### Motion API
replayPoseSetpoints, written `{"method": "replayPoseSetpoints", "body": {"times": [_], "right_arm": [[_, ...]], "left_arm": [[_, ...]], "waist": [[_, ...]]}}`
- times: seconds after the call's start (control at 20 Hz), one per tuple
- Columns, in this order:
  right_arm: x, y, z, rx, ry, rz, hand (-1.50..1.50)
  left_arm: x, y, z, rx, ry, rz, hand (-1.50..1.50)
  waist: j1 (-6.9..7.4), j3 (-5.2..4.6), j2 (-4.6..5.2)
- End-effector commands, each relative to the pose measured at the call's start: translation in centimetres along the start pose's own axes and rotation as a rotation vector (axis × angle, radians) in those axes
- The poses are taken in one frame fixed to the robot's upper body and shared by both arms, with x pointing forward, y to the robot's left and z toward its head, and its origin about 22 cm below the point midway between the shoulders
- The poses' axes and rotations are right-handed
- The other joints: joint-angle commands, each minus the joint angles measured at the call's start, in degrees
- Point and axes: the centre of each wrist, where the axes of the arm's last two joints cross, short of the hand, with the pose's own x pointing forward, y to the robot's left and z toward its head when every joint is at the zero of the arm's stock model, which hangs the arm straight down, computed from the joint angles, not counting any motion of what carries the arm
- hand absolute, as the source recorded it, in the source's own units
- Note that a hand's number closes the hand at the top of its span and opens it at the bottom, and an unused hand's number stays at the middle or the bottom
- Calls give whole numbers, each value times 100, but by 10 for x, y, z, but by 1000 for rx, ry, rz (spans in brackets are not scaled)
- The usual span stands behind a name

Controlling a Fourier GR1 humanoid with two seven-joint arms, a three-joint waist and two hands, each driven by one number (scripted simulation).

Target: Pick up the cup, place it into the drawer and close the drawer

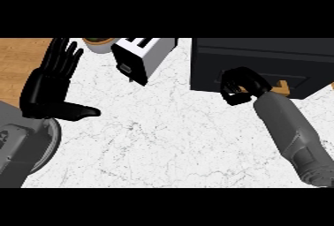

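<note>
**Right hand curled at the drawer front, left hand resting open**

We looked steeply down on a white marble counter (169, 145) with a strip of wooden surface (16, 66) along its left side.

At upper right stood the dark drawer unit (261, 57), its front face turned toward us. We noted the right hand (240, 86) against that front, fingers curled inward around something orange-tan. A small orange-tan patch showed between the fingers, and another piece of the same colour (282, 88) stuck out just to the right of the hand, against the dark panel. We could not tell whether this was the cup, a handle on the drawer, or both; the hand hid most of it. No cup stood in plain sight anywhere on the counter. We could not judge whether the drawer was pulled out or pushed in from this angle. The grey right forearm (290, 132) ran down from the hand to the lower right edge.

The left hand (49, 84) showed at the left edge, fingers straight and spread, pointing up, thumb out to the right over the marble. It touched nothing we could see.

At the top centre we logged a white and black toaster (140, 55), tilted in view, and just left of it a round white pot (99, 44) with something brown-green inside, cut by the top edge
</note>
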Motion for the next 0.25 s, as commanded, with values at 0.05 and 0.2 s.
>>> {"method": "replayPoseSetpoints", "body": {"times": [0.05, 0.2], "right_arm": [[-6, -49, 4, -166, 137, 32, 150], [-5, -51, 3, -178, 126, 39, 150]], "left_arm": [[-9, 0, 7, -9, 29, 28, -150], [-9, -1, 5, -11, 14, 16, -150]], "waist": [[161, 56, 236], [161, 56, 236]]}}
